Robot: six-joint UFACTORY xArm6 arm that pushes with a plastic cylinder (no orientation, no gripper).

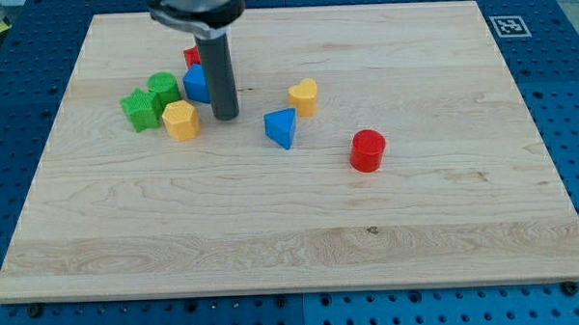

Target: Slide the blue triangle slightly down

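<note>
Here, my tip point(226, 115) is seen resting on the board point(446, 234), just right of a blue block point(196, 85) and well left of the blue triangle point(281, 128). No gripper is fitted, so nothing is held. The blue triangle lies near the board's middle, below-left of a yellow heart point(305, 96). A red cylinder point(367, 150) stands further right. Green blocks point(150, 100), a yellow hexagon point(181, 119) and a red block point(192, 57) are clustered at left.

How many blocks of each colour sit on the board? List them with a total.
Blue: 2, the blue triangle and a blue block beside my tip
Green: 2
Yellow: 2
Red: 2, a cylinder and a partly hidden block
Total: 8
</note>
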